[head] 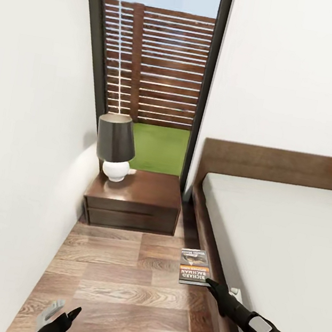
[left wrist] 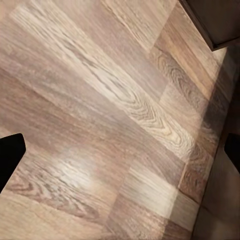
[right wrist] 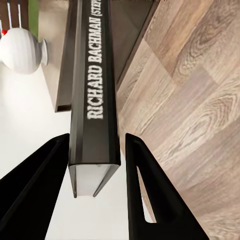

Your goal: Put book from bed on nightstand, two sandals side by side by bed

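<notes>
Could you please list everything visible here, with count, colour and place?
book: one, dark grey with orange band, held above the floor beside the bed
bed: one, dark brown frame, pale grey mattress, on the right
nightstand: one, dark brown, below the window
lamp: one, dark shade, white base, on the nightstand
window: one, dark-framed, showing slatted fence and grass
floor: light brown wood planks
right tool: black, shut on the book's spine
left tool: black, open, low over the floor
</notes>
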Motion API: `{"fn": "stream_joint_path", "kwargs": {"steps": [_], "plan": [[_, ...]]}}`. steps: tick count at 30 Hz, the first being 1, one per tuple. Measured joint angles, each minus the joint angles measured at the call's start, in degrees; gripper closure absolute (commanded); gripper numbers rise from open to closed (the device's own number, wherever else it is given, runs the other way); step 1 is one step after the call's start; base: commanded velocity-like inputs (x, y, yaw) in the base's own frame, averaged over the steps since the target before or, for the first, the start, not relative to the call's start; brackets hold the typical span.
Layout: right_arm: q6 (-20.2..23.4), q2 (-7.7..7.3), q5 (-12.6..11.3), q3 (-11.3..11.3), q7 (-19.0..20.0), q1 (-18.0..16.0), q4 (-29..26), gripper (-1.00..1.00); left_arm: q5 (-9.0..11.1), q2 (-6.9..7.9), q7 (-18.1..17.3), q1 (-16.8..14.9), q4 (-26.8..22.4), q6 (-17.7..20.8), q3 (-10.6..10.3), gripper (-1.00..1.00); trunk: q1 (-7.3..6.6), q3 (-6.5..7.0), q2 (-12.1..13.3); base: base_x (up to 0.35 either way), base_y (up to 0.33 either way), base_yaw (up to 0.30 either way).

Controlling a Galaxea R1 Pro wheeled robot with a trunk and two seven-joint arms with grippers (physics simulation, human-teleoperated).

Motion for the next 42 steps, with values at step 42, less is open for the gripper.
{"fn": "stream_joint_path", "kwargs": {"steps": [42], "plan": [[0.01, 0.12, 0.08, 0.10, 0.00, 0.00, -0.18, 1.00, 0.00, -0.05, 0.01, 0.00, 0.00, 0.00, 0.00, -1.00, 0.00, 0.00, 0.00, 0.161, 0.000, 0.000]]}}
